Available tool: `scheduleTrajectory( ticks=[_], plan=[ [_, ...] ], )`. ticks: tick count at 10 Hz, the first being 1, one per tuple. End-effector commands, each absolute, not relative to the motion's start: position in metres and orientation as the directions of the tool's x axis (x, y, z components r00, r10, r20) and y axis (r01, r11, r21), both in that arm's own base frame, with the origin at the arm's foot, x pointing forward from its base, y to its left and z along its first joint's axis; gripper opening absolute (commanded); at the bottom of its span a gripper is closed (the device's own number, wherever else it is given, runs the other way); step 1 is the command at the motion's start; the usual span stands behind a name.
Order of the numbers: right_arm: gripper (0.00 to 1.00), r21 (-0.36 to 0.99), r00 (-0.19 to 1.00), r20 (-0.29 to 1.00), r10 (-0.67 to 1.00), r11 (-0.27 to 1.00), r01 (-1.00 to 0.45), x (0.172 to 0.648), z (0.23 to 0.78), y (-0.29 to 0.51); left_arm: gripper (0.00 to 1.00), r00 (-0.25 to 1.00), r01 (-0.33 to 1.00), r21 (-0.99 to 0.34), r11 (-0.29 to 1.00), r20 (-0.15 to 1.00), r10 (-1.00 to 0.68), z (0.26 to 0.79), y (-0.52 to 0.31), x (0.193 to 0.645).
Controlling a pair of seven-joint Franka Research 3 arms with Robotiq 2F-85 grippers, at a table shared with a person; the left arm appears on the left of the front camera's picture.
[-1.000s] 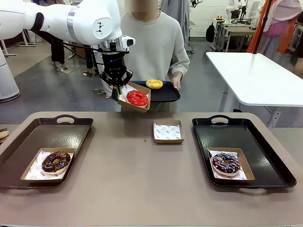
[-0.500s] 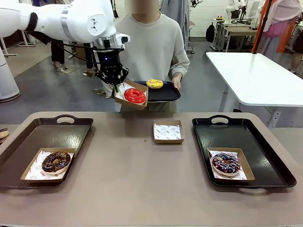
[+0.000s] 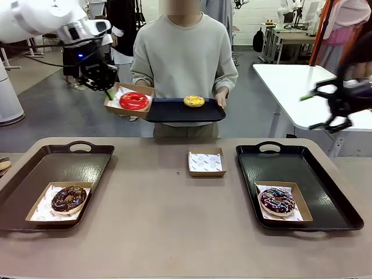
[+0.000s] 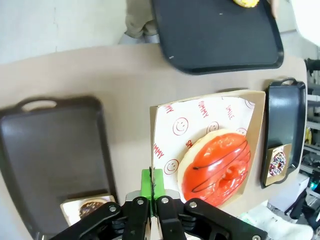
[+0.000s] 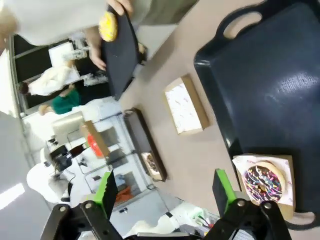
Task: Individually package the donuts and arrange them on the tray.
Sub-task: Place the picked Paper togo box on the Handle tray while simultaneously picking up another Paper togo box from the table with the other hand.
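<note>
The left gripper (image 3: 104,88), pinching the red donut (image 3: 134,100)'s box (image 3: 115,100), swung left of the person's tray (image 3: 174,111) for placing; the right gripper (image 3: 332,110) entered, spread wide.

- In the front view the light is bright and even and comes from overhead. Shadows under the trays on the table (image 3: 174,232) are short and soft.
- The right end effector (image 3: 334,107) at that picture's edge is smeared, with a ghosted outline.
- The dark floor of the right-hand tray (image 3: 290,165) carries a pale sheen.
- The left wrist view is crisp. The red donut (image 4: 220,167) shows small white highlights in its glaze, and the liner print in the cardboard box (image 4: 257,135) is readable.
- Its wide lens bows the table edge and tray sides.
- The right wrist view is soft and streaked throughout. Far patches are washed out white, and bluish glare lies on the tray.
</note>
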State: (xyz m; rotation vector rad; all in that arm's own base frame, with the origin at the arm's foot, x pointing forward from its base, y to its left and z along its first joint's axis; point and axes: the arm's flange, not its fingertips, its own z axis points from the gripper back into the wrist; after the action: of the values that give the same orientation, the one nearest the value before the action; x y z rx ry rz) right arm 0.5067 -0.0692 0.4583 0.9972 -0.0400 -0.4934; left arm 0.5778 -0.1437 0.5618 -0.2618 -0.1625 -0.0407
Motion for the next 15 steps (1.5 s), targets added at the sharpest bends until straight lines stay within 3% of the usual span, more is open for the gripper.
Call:
scheduleTrajectory(
  ticks=[1,4,8,15],
  plan=[
    [1.00,0.666,0.899,-0.211,-0.385,0.616,0.420,0.547,0.444,-0.022,0.01,0.989,0.066,-0.230,0.971,0.140,-0.034,0.546,-0.119,0.551],
    [1.00,0.526,0.928,-0.162,-0.334,0.767,0.368,0.571,0.427,0.073,0.01,0.996,0.035,-0.187,0.982,0.090,-0.018,0.531,-0.080,0.527],
    [1.00,0.370,0.980,-0.096,-0.174,0.908,0.197,0.555,0.409,0.143,0.01,1.000,0.013,-0.177,0.984,0.023,-0.009,0.503,-0.052,0.512],
    [1.00,0.369,0.988,-0.103,-0.119,0.917,0.149,0.548,0.408,0.157,0.01,1.000,-0.010,-0.184,0.983,0.018,0.014,0.499,-0.054,0.516]
  ],
)
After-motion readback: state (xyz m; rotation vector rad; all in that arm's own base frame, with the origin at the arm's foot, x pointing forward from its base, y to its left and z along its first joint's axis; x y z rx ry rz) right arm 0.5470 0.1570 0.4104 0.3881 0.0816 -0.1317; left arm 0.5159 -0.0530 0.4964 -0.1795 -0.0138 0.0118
